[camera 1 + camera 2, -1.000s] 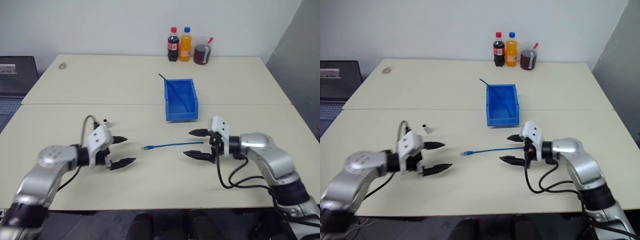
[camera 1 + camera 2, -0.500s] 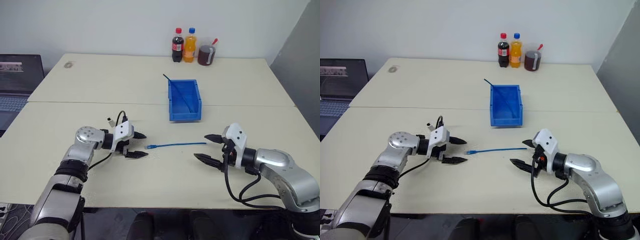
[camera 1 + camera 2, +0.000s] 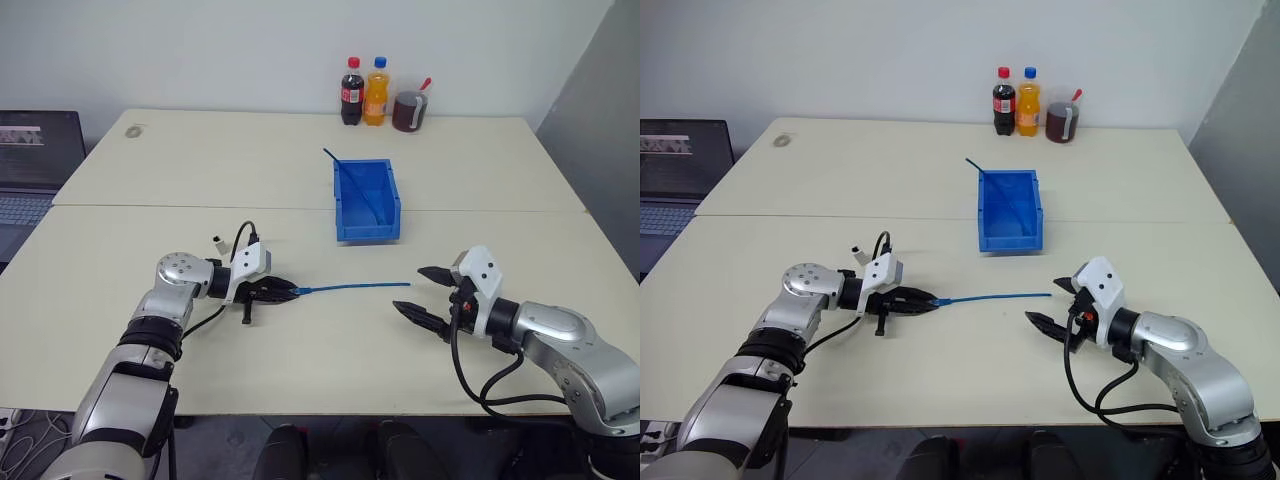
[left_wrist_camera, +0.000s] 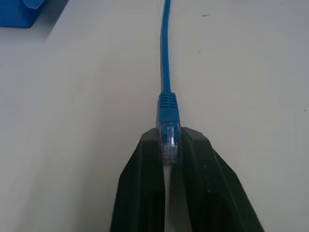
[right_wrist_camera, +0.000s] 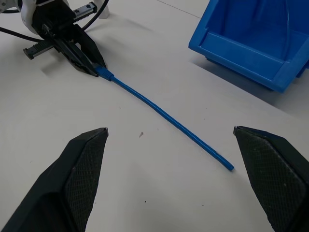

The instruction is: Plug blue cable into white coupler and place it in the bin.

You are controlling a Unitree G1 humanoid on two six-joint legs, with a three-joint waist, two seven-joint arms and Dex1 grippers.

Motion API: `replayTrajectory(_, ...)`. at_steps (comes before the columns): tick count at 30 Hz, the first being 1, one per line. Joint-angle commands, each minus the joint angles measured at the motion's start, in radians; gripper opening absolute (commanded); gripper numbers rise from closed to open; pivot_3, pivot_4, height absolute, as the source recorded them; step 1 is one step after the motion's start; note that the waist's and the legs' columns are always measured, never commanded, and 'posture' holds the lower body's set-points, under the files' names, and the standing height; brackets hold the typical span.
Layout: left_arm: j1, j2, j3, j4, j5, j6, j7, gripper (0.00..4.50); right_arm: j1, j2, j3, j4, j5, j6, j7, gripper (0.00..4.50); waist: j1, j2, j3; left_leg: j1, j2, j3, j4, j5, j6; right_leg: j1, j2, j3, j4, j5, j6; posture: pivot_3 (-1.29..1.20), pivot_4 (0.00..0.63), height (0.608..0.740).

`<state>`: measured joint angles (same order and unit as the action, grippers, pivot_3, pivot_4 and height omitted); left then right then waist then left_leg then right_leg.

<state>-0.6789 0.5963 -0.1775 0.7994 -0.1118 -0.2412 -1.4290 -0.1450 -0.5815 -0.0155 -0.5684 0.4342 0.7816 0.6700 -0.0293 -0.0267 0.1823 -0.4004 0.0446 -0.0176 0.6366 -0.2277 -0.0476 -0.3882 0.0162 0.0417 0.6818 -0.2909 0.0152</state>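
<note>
Jaws of the left gripper (image 3: 284,291) are pinched on the pale plug at one end of the blue cable (image 3: 355,287), down on the pale surface (image 3: 200,180). From there the cable lies flat and nearly straight toward the right gripper (image 3: 425,294), whose jaws stand spread wide just short of its free end, not touching it. Behind the cable sits the blue bin (image 3: 365,199), well clear of both arms. A small white coupler (image 3: 216,241) rests just behind the left wrist. Bottles (image 3: 362,91) line the far edge.
</note>
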Motion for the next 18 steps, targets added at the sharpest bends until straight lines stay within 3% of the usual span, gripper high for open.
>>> replayTrajectory(1,0.036,0.016,-0.009,-0.026,0.019,0.027,-0.019,0.22,-0.023,-0.007,-0.001,-0.011,0.01,-0.022,-0.001,4.42,0.0,0.0,0.0,0.0,0.0,0.0,0.0,0.0,0.0,0.0,0.0,0.0,0.0,0.0,0.0,0.0,0.15,0.74)
replayTrajectory(4,0.042,0.015,0.024,-0.085,-0.015,0.136,0.004,0.22,-0.038,0.003,0.009,-0.007,0.012,-0.02,-0.006,4.42,-0.003,0.0,0.0,0.0,0.0,0.0,0.0,0.0,0.0,0.0,0.0,0.0,0.0,0.0,0.0,0.0,0.15,0.74)
replayTrajectory(5,0.04,0.013,0.05,-0.142,-0.059,0.254,0.016,0.22,-0.041,0.01,0.008,-0.012,0.027,-0.007,-0.008,4.42,-0.003,0.0,0.0,0.0,0.0,0.0,0.0,0.0,0.0,0.0,0.0,0.0,0.0,0.0,0.0,0.0,0.15,0.74)
replayTrajectory(9,0.064,0.038,0.2,-0.55,-0.435,0.97,0.092,0.22,-0.037,0.071,-0.069,-0.039,0.201,0.126,-0.033,4.42,-0.004,-0.002,0.001,-0.002,0.001,-0.003,0.0,0.0,0.0,-0.001,0.0,0.0,0.0,0.0,0.0,0.0,0.15,0.74)
replayTrajectory(11,0.102,0.031,0.277,-0.741,-0.625,1.235,0.176,0.22,-0.045,0.11,-0.109,-0.032,0.309,0.201,-0.053,4.42,-0.004,-0.002,0.002,-0.006,0.003,-0.007,0.003,0.0,0.0,-0.002,0.0,-0.002,0.0,0.0,0.0,0.0,0.15,0.74)
replayTrajectory(14,0.15,-0.044,0.378,-0.896,-0.816,1.458,0.343,0.22,-0.082,0.202,-0.17,0.014,0.52,0.311,-0.122,4.42,-0.004,-0.001,0.001,-0.006,0.003,-0.008,0.003,0.0,0.0,-0.001,-0.001,-0.001,0.0,0.0,0.0,0.0,0.15,0.74)
replayTrajectory(18,0.209,-0.138,0.466,-0.987,-0.985,1.612,0.523,0.22,-0.158,0.26,-0.215,0.098,0.729,0.413,-0.215,4.42,-0.005,-0.001,0.001,-0.003,0.002,-0.007,0.003,0.0,0.0,0.001,-0.002,0.0,0.001,0.0,0.0,0.0,0.15,0.74)
